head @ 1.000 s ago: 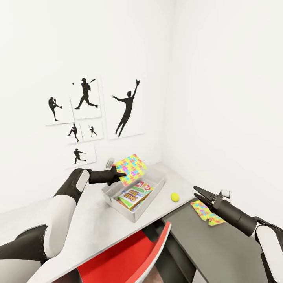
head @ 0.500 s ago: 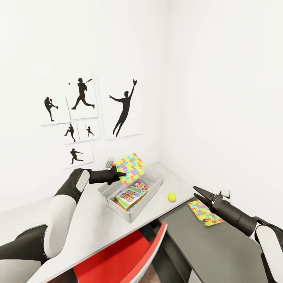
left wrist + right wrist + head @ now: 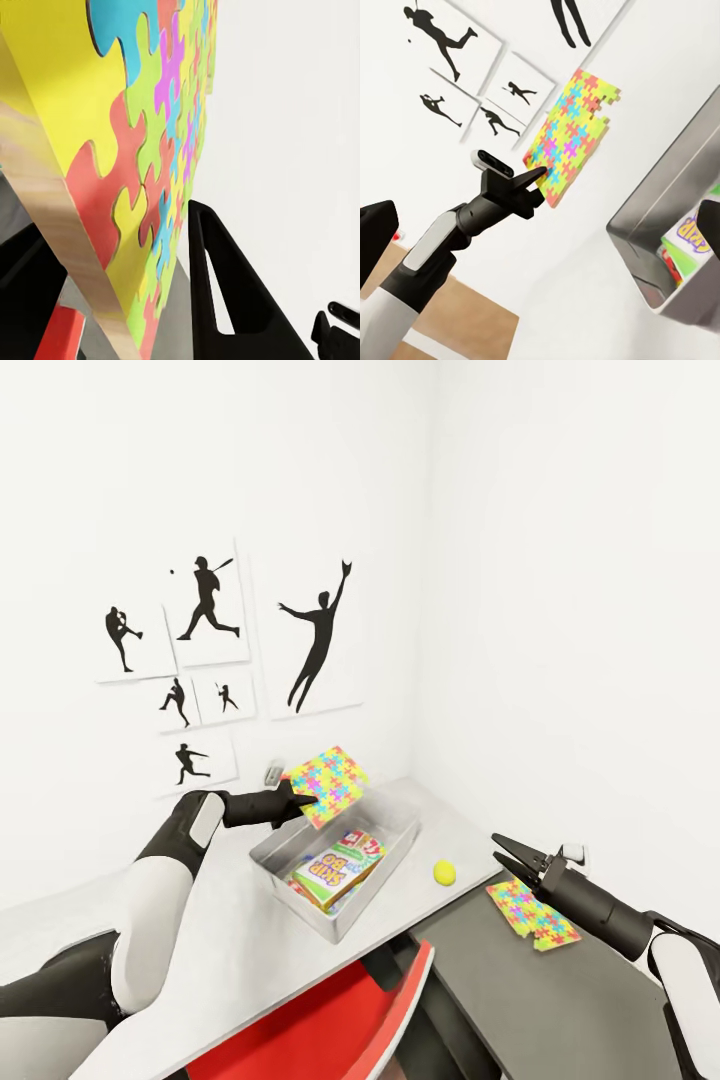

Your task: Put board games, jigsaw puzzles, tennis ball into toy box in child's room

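The left gripper [image 3: 303,799] is pinching one puzzle [image 3: 326,785] by its lower edge, holding it tilted in the air over the far-left corner of the box [image 3: 300,890]. In the left wrist view the black fingers [image 3: 225,292] are on either side of the slab.

The box is sitting near the table's [image 3: 230,950] far end, with board games [image 3: 338,867] lying inside it.

The ball [image 3: 444,872] is resting on the table just right of the box, close to the edge meeting the dark cabinet [image 3: 560,1000].

The right gripper [image 3: 505,852] is hovering with jaws spread wide, gripping nothing, above the second puzzle [image 3: 532,912], which is lying flat on the cabinet's far end.
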Robot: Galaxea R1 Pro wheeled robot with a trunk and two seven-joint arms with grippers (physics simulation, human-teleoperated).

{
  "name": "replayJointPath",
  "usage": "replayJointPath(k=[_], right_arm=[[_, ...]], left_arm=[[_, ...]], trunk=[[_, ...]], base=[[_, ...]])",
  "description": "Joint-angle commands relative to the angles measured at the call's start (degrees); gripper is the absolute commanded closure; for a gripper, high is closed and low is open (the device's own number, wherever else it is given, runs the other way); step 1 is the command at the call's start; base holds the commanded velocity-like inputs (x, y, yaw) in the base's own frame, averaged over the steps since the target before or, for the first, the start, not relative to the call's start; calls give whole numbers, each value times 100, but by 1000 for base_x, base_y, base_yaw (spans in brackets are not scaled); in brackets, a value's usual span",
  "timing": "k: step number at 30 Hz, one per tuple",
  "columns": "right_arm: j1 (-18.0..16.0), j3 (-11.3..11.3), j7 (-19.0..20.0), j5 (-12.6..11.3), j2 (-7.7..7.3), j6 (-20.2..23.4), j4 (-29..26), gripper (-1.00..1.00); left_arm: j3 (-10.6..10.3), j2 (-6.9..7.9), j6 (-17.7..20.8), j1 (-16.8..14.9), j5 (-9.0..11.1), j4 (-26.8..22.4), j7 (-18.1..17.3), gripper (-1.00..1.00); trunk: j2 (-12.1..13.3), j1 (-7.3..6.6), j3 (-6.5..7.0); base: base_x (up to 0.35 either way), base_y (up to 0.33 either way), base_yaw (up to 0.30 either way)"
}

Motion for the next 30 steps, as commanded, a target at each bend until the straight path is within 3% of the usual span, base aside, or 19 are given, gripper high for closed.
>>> replayJointPath(k=[1,20,24,27,30], right_arm=[[-2,-8,28,17,1,30,1,-100],[-3,-24,44,17,-6,32,1,-100],[-5,-25,44,17,-8,32,1,-100],[-8,-25,43,17,-8,32,1,-100],[-5,-31,45,17,-8,32,1,-100]], left_arm=[[44,-7,23,-3,-38,0,-33,100],[46,-30,5,0,-57,63,-25,100],[46,-33,-255,0,-63,330,-9,100],[66,-38,-552,3,-52,715,226,100],[71,-64,-849,2,-24,915,679,100]], trunk=[[-5,3,-2],[-5,3,-2],[-5,3,-2],[-5,3,-2],[-5,3,-2]], base=[[89,72,0],[8,7,0],[0,0,0],[0,0,0],[0,0,0]])
